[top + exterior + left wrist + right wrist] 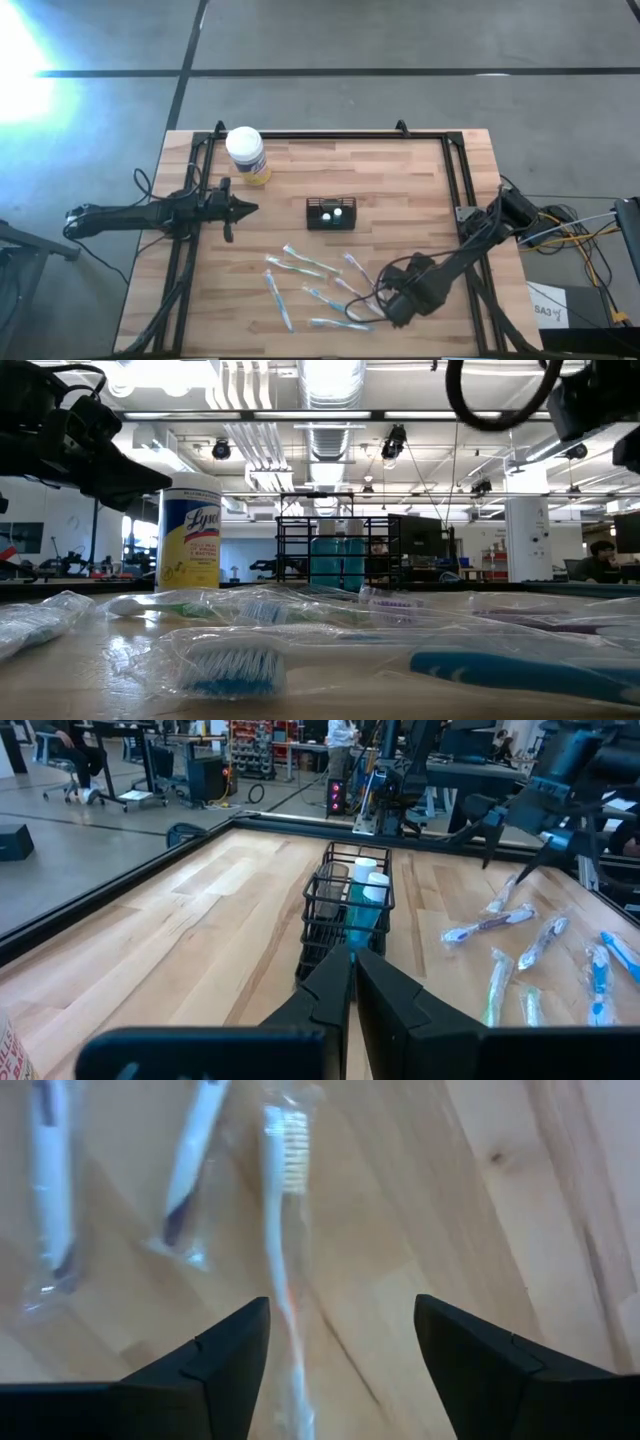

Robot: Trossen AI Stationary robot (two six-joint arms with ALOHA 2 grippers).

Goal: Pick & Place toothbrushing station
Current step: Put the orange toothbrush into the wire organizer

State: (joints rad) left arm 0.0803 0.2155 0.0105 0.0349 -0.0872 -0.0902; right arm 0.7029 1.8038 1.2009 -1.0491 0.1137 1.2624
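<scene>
The table (pixel 400 170) is pale wood planking edged by a black frame, and on it stand the toothbrushing station (pixel 330 213), a black slotted holder straight ahead of the left arm's closed jaws, and a yellow jar with a white lid (pixel 246 155) behind and to one side of those jaws. Wrapped toothbrushes (pixel 310 280) lie scattered flat on the wood, one with pale bristles (pixel 284 1230) lying directly between and ahead of the right arm's parted jaws
</scene>
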